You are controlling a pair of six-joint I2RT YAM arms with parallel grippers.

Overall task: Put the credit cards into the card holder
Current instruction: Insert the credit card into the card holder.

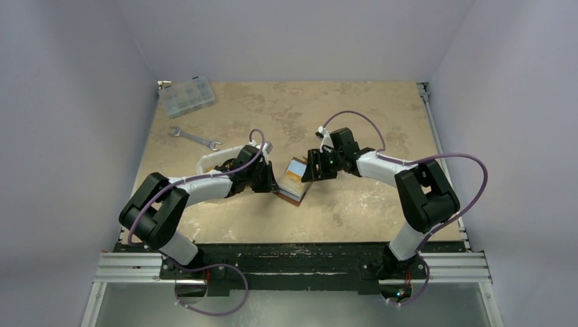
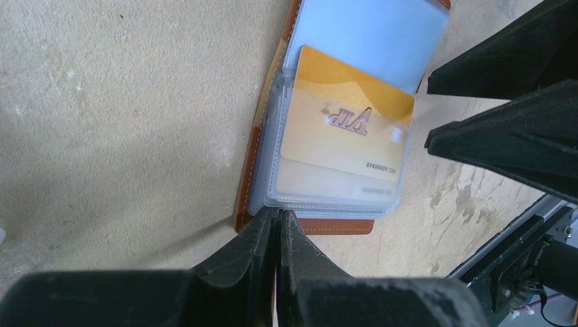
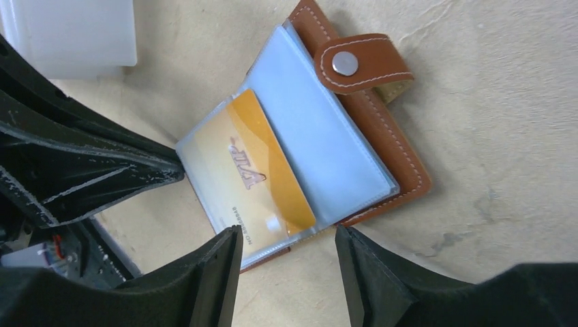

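Two sets of fingers flank the card holder point(image 1: 294, 180), which lies open on the counter point(image 1: 354, 116) at the middle of the top view. The left gripper point(image 2: 276, 228) has its fingers pressed together at the holder's bottom edge; whether a sleeve is nipped between them I cannot tell. The right gripper point(image 3: 287, 235) has its fingers spread, holding nothing, at the holder's right side edge. An orange-yellow card point(image 3: 272, 170) sits in a clear sleeve. In the right wrist view its long axis runs from top centre toward lower right, parallel to the stitched leather edge. It looks stiff, light and slick, so it is probably best pushed by an edge, and the floppy sleeves probably need pinning.
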